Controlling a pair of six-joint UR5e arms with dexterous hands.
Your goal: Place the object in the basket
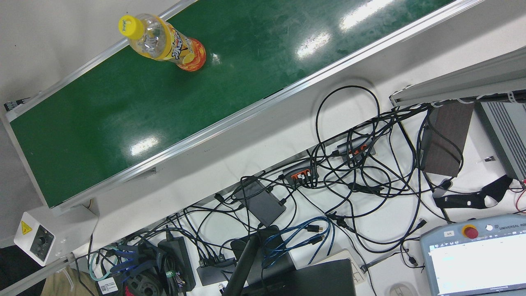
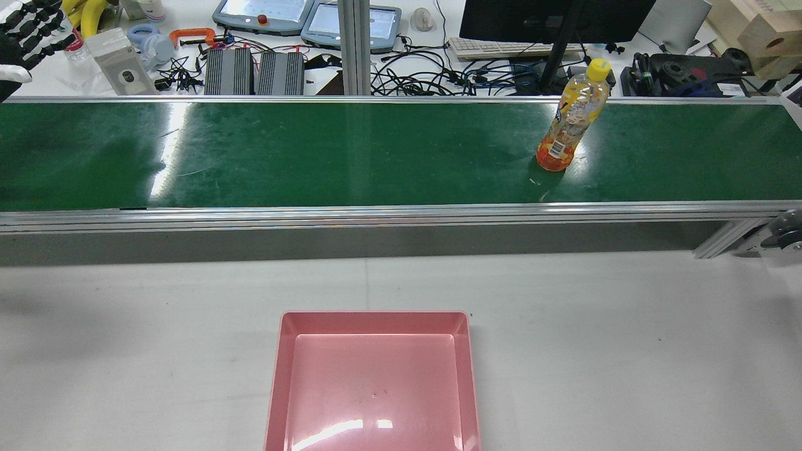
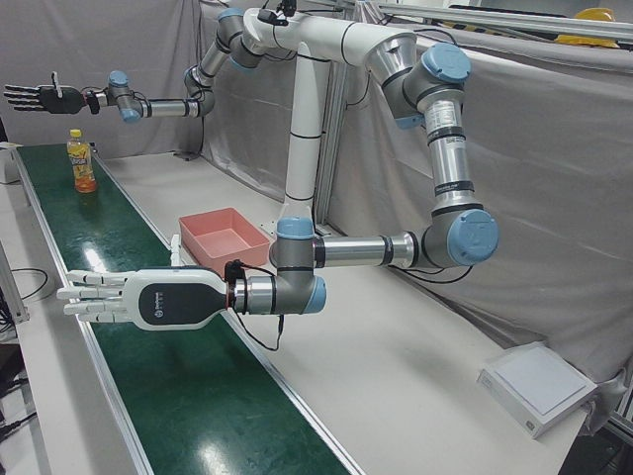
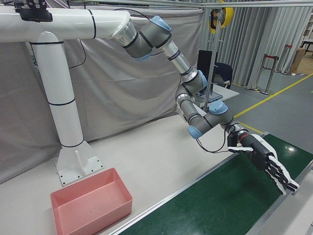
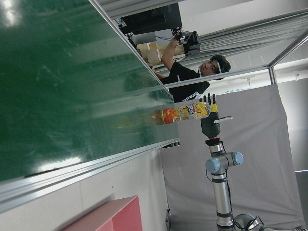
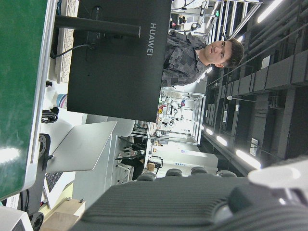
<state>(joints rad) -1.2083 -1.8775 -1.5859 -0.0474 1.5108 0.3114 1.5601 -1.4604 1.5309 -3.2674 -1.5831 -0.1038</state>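
An orange drink bottle [image 2: 571, 119] with a yellow cap stands upright on the green conveyor belt [image 2: 313, 156], toward the robot's right end; it also shows in the front view [image 1: 164, 41], the left-front view [image 3: 82, 161] and the left hand view [image 5: 185, 113]. The pink basket [image 2: 376, 316] sits empty on the white table before the belt, also seen in two more views [image 3: 232, 255] [image 4: 93, 215]. My left hand [image 3: 119, 300] is open, fingers straight, over the belt's left end [image 2: 25, 31]. My right hand [image 4: 266, 164] is open and raised beyond the bottle [image 3: 40, 97] [image 5: 211, 113].
Beyond the belt's far rail lies a bench with cables [image 1: 349, 164], teach pendants [image 2: 263, 15], a monitor [image 2: 551, 19] and boxes. White tabletop [image 2: 626, 351] surrounds the basket. A white pad [image 3: 539, 386] lies at the table's corner. People stand behind the bench [image 5: 192, 77].
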